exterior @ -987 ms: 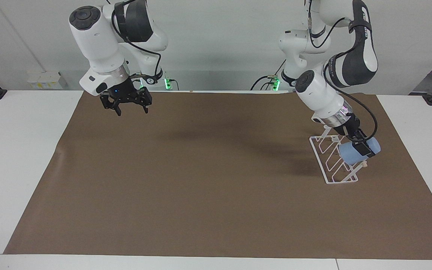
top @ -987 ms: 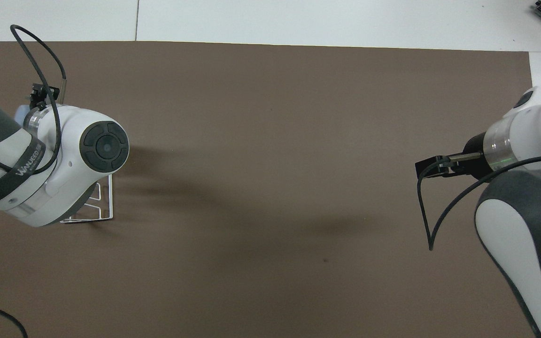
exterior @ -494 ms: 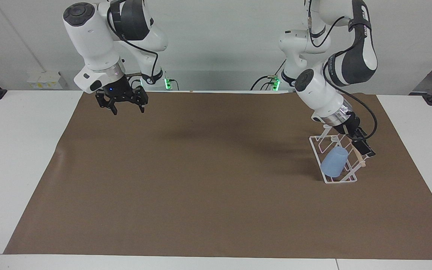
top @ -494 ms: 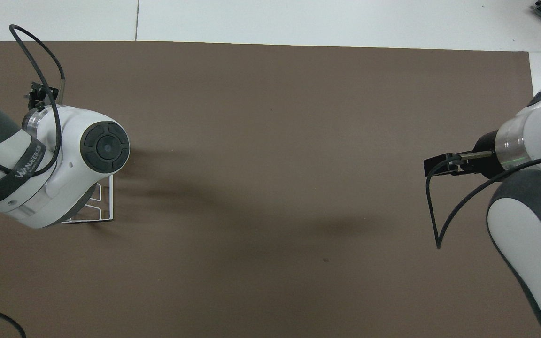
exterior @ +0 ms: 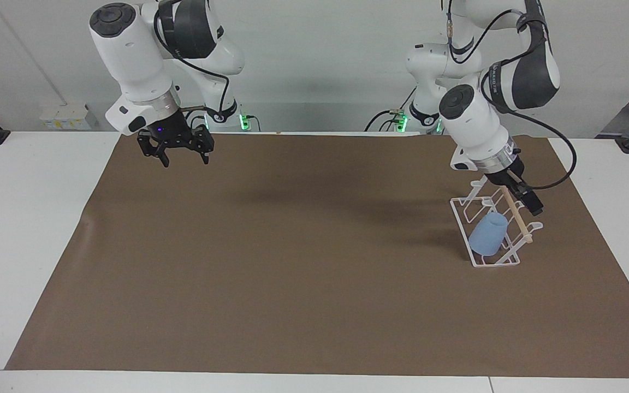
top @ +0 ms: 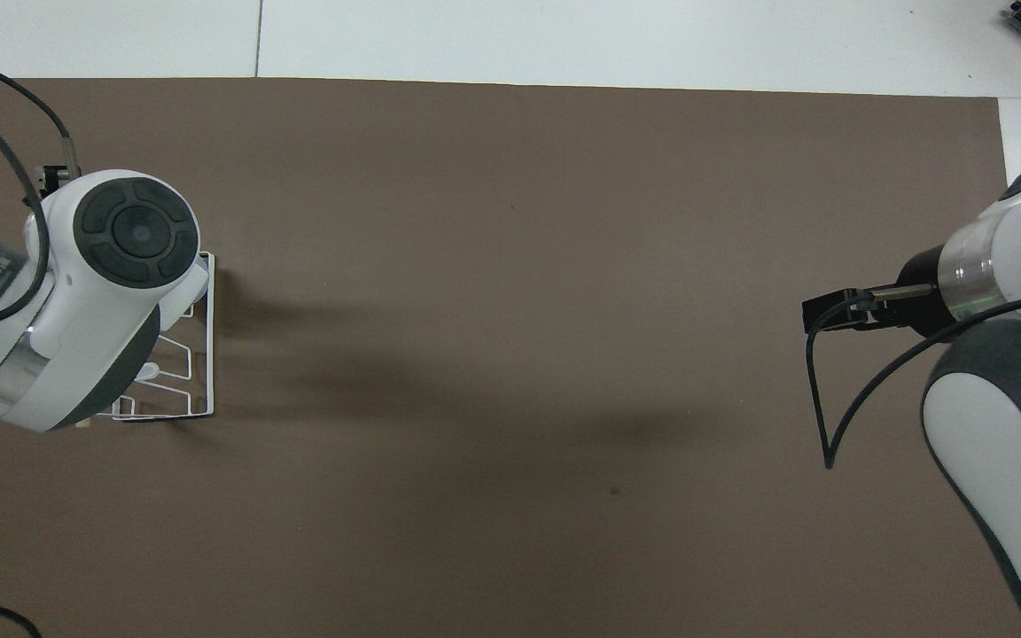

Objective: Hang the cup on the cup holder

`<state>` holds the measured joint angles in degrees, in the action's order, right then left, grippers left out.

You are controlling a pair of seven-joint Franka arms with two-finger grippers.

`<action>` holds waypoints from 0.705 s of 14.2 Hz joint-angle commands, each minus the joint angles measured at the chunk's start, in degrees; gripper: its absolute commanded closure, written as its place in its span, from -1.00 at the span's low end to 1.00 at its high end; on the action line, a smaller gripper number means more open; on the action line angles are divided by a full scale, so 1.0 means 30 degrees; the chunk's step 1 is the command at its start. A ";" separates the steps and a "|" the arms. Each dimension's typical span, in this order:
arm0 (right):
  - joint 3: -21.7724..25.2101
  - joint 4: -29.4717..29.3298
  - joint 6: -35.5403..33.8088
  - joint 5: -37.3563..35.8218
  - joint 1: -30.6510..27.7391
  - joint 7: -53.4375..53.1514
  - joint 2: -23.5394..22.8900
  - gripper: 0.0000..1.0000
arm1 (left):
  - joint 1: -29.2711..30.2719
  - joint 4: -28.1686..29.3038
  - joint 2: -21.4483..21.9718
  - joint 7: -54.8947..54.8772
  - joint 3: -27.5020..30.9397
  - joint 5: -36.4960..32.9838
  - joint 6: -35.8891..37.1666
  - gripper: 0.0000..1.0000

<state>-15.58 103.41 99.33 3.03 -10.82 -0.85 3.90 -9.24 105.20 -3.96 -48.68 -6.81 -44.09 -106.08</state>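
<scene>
The light-blue cup (exterior: 488,233) hangs mouth-down on a slanted prong of the white wire cup holder (exterior: 497,265), below its wooden dowel (exterior: 517,217). The holder stands toward the left arm's end of the table. My left gripper (exterior: 531,204) is open and empty, just above the dowel and clear of the cup. My right gripper (exterior: 183,157) is open and empty, held in the air over the mat's edge at the right arm's end; it also shows in the overhead view (top: 821,312). In the overhead view the left arm hides the cup and covers part of the holder (top: 210,337).
A brown mat (exterior: 292,262) covers the white table (exterior: 25,218). Nothing else lies on the mat. Cables hang from both arms' wrists.
My left gripper let go of the cup, which dropped onto the prong and settled there. The left gripper then lifted off and drew back. The right gripper barely moved.
</scene>
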 commanded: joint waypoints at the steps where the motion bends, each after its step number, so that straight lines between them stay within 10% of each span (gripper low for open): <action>1: -0.0228 0.0159 0.0200 -0.0073 -0.0318 0.0313 0.0253 -1.00 | 0.0062 -0.1866 0.0001 0.1077 0.0161 0.2702 0.0671 -1.00; 10: -0.0228 0.0159 0.0200 -0.0073 -0.0318 0.0313 0.0253 -1.00 | 0.1960 -0.3220 0.2139 0.2253 0.0895 1.1407 0.3453 -1.00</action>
<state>-15.58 103.41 99.33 3.03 -10.82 -0.85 3.90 -6.41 96.14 1.17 -42.85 -3.90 -14.93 -98.11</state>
